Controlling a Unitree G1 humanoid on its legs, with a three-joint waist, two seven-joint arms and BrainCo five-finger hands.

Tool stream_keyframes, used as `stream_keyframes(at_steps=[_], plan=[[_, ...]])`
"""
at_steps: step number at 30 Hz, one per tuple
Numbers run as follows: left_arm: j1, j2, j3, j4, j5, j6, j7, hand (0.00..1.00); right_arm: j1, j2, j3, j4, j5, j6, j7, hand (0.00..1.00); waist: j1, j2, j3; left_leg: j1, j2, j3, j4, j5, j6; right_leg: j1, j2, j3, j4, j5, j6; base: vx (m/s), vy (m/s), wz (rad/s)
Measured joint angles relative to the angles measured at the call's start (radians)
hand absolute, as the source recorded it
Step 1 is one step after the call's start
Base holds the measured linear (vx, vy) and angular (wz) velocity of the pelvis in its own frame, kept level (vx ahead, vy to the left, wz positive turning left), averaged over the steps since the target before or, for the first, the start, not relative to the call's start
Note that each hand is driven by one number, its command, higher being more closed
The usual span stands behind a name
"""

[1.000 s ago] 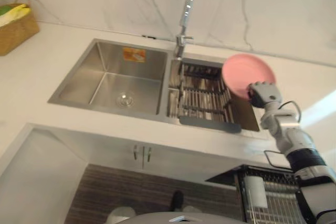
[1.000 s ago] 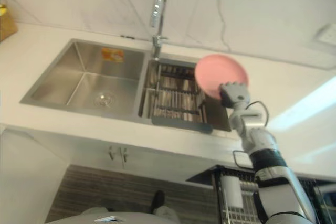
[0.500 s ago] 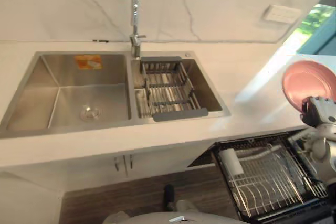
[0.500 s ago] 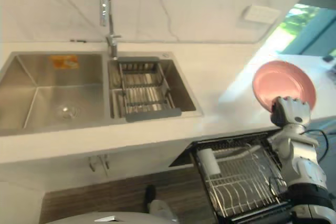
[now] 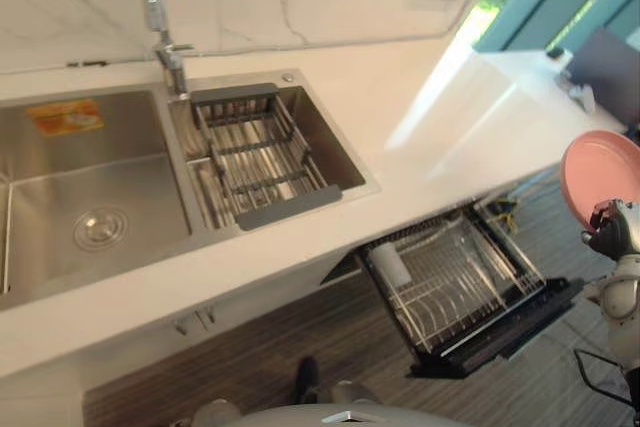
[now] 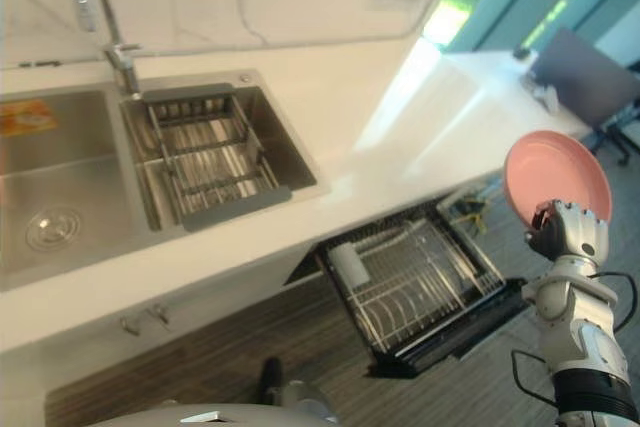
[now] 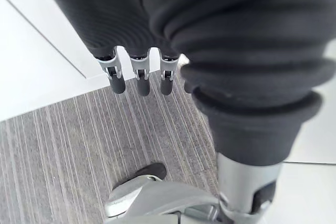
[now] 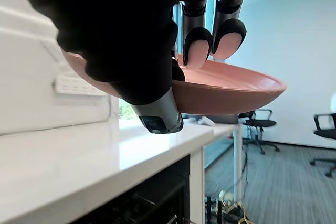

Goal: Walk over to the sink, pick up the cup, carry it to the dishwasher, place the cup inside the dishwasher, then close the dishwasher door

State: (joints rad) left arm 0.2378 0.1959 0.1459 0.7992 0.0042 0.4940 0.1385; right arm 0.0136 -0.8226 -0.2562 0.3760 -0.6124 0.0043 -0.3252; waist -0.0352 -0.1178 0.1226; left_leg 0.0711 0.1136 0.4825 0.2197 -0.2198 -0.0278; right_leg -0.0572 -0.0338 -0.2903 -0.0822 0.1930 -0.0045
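No cup is in my hands; my right hand (image 6: pixel 570 237) is shut on a pink plate (image 6: pixel 555 179), held tilted in the air at the far right, beyond the counter's end. In the right wrist view the fingers (image 8: pixel 198 51) curl over the plate's rim (image 8: pixel 226 85). The dishwasher (image 5: pixel 455 282) stands open below the counter with its wire rack pulled out. A white cylinder-shaped cup (image 5: pixel 390 265) lies at the rack's left end. My left hand (image 7: pixel 139 74) hangs open over the striped floor.
The double sink (image 5: pixel 90 197) lies at the left, with a wire basket (image 5: pixel 250 157) in its right basin and a tall faucet (image 5: pixel 155 7) behind. The white counter (image 5: pixel 440 117) runs to the right. An office chair (image 6: pixel 590 77) stands beyond it.
The camera has swung right: the sink slid to the left and the open dishwasher came into full view. My right hand carried the plate from above the sink to beyond the counter's end.
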Motion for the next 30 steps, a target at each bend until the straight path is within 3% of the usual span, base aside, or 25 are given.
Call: stream_keyframes(at_steps=[4,6,7,8,9,11,13,19,27,30], plan=[[-0.023,0.001,0.002,0.019,0.0,0.047,0.002,0.0,-0.007,0.072,0.012,0.018,0.001,0.023,0.049,1.0,-0.007,-0.008,0.034,-0.023,0.0,-0.017,0.002,-0.029,-0.015,-0.03,0.006,0.025,-0.007,-0.033,0.006,-0.14,-0.043,-0.22],[-0.023,-0.011,0.004,0.025,0.0,0.056,0.001,0.0,-0.008,0.117,0.01,0.024,0.001,0.05,0.057,1.0,0.0,0.041,0.037,-0.037,0.025,-0.011,-0.051,-0.006,-0.002,-0.048,0.019,-0.014,0.002,-0.137,0.108,-0.16,-0.03,-0.03],[-0.022,-0.022,0.003,0.03,0.0,0.056,0.002,0.0,-0.008,0.127,0.01,0.031,0.0,0.065,0.059,1.0,-0.004,0.064,0.055,-0.039,0.035,-0.021,-0.072,0.013,-0.008,-0.059,0.011,-0.025,0.082,-0.13,0.016,-0.04,0.026,0.17],[-0.019,-0.022,0.004,0.031,0.0,0.056,0.002,0.0,-0.007,0.13,0.01,0.034,0.0,0.071,0.061,1.0,-0.005,0.06,0.06,-0.037,0.026,-0.027,-0.072,0.018,-0.011,-0.048,-0.006,-0.023,0.097,-0.124,0.011,0.04,0.041,0.23],[-0.002,-0.008,0.009,0.041,0.0,0.056,0.001,0.0,-0.006,0.142,0.01,0.034,0.0,0.087,0.062,1.0,-0.003,0.029,0.063,-0.045,-0.02,-0.036,-0.062,0.026,-0.014,-0.012,-0.068,-0.02,0.057,-0.105,0.05,0.05,0.015,0.08],[-0.012,-0.023,0.007,0.057,-0.002,0.053,0.001,0.0,-0.023,0.146,0.003,0.034,-0.001,0.105,0.063,1.0,0.007,0.049,0.069,-0.084,-0.02,-0.058,-0.045,0.044,-0.001,-0.018,-0.063,-0.029,0.018,-0.059,0.049,0.03,-0.009,0.13],[-0.02,-0.032,0.006,0.047,-0.003,0.035,0.001,0.0,-0.048,0.146,0.004,0.035,-0.001,0.118,0.068,1.0,0.003,0.09,0.103,-0.123,-0.024,-0.096,-0.027,0.052,0.004,-0.029,-0.065,-0.054,0.002,-0.039,0.044,-0.04,0.002,0.29],[-0.019,-0.041,-0.002,0.047,-0.003,0.001,0.011,0.0,-0.084,0.146,0.021,0.035,-0.002,0.144,0.101,1.0,0.02,0.138,0.136,-0.142,-0.041,-0.141,-0.027,0.062,0.012,-0.039,-0.074,-0.06,0.002,-0.032,0.047,-0.05,0.033,0.08],[-0.025,-0.039,-0.001,0.047,-0.026,-0.014,0.03,0.0,-0.144,0.137,0.069,0.036,0.0,0.159,0.112,1.0,0.014,0.127,0.207,-0.21,-0.073,-0.177,-0.012,0.079,0.03,-0.084,-0.108,-0.085,-0.005,-0.017,0.051,-0.07,0.067,0.14],[-0.052,-0.038,-0.001,0.046,-0.042,-0.012,0.031,0.0,-0.174,0.095,0.098,0.037,0.031,0.185,0.137,1.0,0.019,0.135,0.243,-0.243,-0.088,-0.218,0.001,0.086,0.04,-0.095,-0.121,-0.112,-0.004,-0.002,0.056,-0.02,0.059,0.3]])
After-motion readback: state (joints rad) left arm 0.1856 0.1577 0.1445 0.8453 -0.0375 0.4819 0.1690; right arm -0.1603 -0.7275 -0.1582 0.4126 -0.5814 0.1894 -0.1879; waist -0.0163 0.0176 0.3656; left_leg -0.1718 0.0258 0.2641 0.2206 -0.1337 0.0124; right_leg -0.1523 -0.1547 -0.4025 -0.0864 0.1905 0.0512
